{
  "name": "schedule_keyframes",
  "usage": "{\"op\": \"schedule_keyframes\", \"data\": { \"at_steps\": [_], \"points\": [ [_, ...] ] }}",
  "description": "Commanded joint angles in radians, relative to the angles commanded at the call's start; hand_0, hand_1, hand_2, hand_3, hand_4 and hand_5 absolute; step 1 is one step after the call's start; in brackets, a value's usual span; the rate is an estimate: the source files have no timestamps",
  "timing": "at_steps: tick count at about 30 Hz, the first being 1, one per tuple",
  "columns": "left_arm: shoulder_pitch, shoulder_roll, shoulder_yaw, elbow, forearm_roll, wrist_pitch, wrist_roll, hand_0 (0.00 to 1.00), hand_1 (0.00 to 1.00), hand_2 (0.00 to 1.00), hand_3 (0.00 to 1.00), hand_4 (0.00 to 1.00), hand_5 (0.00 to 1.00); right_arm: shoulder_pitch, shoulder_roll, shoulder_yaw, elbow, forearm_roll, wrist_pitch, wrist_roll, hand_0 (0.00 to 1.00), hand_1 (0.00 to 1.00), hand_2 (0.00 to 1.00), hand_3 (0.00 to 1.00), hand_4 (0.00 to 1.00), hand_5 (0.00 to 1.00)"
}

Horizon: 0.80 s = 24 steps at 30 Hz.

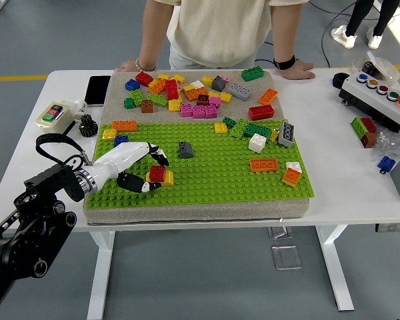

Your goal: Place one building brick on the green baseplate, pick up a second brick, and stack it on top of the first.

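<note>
A red brick point(158, 174) sits on top of a yellow brick point(169, 179) near the front left of the green baseplate point(213, 180). My left hand point(155, 173) reaches in from the left and curls around the red brick, with the thumb point(147, 186) at its near side and the fingers point(161, 159) arched over its far side. The right arm is out of view.
Many loose bricks lie on the grey mat point(193, 93) behind the baseplate, with several more on the plate's right half. A person stands at the far side with both hands resting on the table edge. A phone point(97, 90), a small box and a button box point(377, 93) lie at the sides.
</note>
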Motion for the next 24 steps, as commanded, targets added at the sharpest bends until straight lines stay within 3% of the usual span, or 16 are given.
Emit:
{"op": "schedule_keyframes", "data": {
  "at_steps": [24],
  "points": [
    [-0.027,-0.019,-0.002,0.036,-0.008,0.004,0.001,0.751,0.708,0.629,0.633,0.894,0.146,0.001,0.0,-0.003,0.0,0.0,0.0,-0.002,0.728,0.637,0.685,0.62,0.92,0.48]
  ]
}}
